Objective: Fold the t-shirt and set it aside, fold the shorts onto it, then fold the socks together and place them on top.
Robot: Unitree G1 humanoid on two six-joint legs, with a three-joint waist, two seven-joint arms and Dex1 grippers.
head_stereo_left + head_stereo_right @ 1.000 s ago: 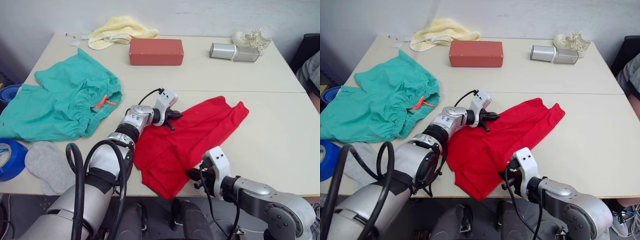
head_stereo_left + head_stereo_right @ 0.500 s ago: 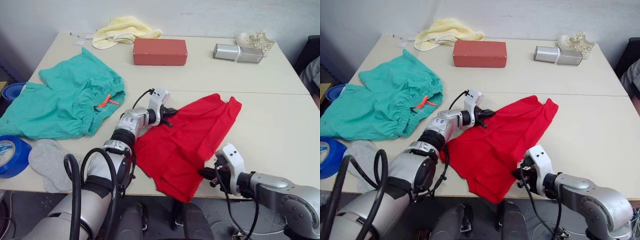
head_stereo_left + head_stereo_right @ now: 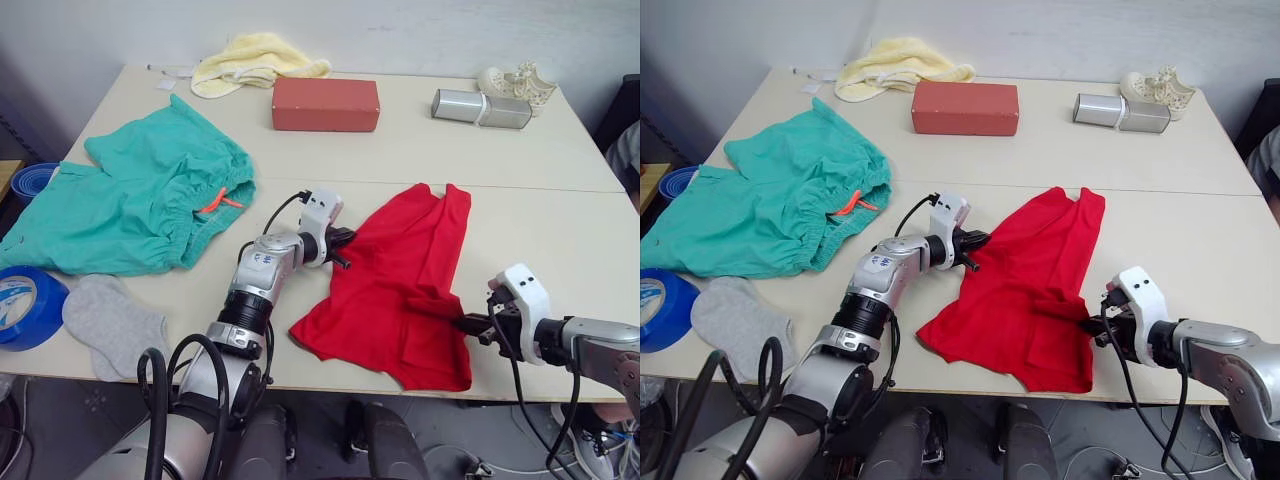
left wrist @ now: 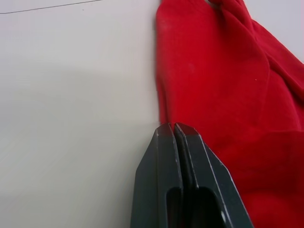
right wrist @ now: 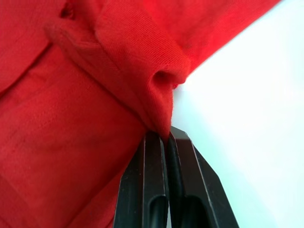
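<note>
The right gripper (image 3: pixel 1095 325) is pinched tight on a fold of the t-shirt (image 3: pixel 1025 290) at the near table edge. A second ago this gripper sat nearer and more to the middle, gripping the edge of the red cloth. Now it has swung out to its own right side and pulled the cloth with it. The shirt looks longer and flatter, and less of it hangs off the table (image 3: pixel 1180 230). That looks like spreading the shirt out, though it is already partly folded.

The left gripper (image 3: pixel 970 243) is also closed, nipping the shirt's edge on the other side, so the shirt stretches between the two grippers.

Out past the left gripper, on its far side from the shirt, lie the shorts (image 3: pixel 770 205), still loose and unfolded. Nearer than them is one grey piece of the socks (image 3: pixel 735 322), with a blue tape roll (image 3: pixel 655 305) beside it.

Farther back are a red box (image 3: pixel 965 107), a yellow towel (image 3: pixel 898 62) and a silver can (image 3: pixel 1120 113).

No words or labels can be read on anything.
</note>
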